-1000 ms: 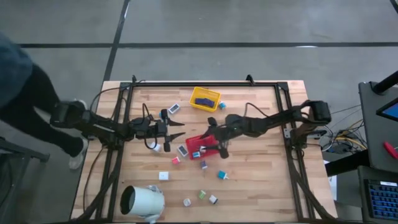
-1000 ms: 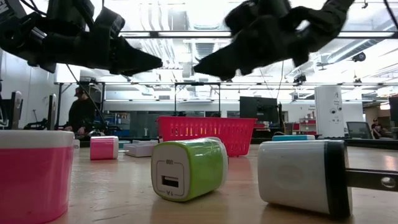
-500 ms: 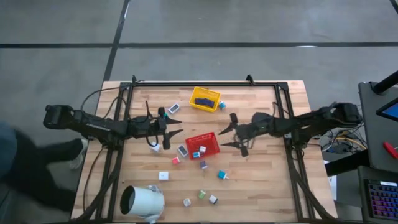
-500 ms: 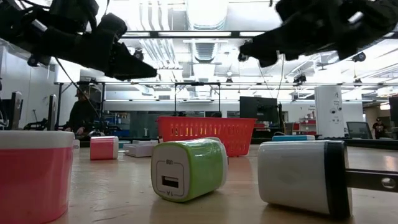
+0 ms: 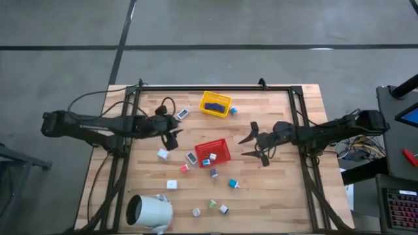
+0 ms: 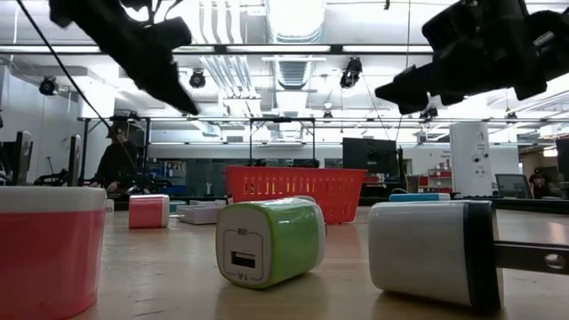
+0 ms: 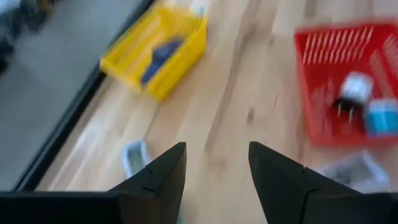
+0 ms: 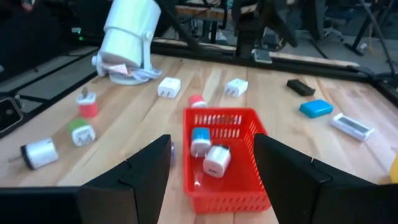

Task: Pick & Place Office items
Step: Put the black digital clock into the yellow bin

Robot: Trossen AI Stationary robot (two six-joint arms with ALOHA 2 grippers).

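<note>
From where I stand, the red tray (image 5: 213, 151) makes the best landmark, sitting mid-counter (image 5: 281, 189) with two small chargers inside it, a white one (image 8: 216, 160) and a blue-topped one (image 8: 199, 140). The rest of the office items are scattered around it: a white block (image 5: 162, 154) and a flat grey piece (image 5: 191, 157) just beside its left edge, a pink cube (image 5: 185, 168) and a purple one (image 5: 213, 172) close below, a teal one (image 5: 232, 183) further down, and a green cube (image 5: 212, 204) with two white neighbours well below. A navy piece (image 5: 212, 106) lies in the yellow tray (image 5: 215, 104) above the red one.

These pieces look light, hard and smooth-sided, so I'd guess they could skid or tip if nudged; a pinch across two flat opposite faces seems safest, keeping clear of the metal prongs some carry.

The left gripper (image 5: 171, 132) hangs to the upper left of the red tray, fingers (image 7: 155, 174) slightly apart and holding nothing. The right gripper (image 5: 251, 145) hovers just right of the tray, jaws spread and empty.

The large white cylinder (image 5: 149, 212) lies far off to the lower left, out of the way. The tray walls themselves are the likelier obstacle, crowding the pieces nearest them.
</note>
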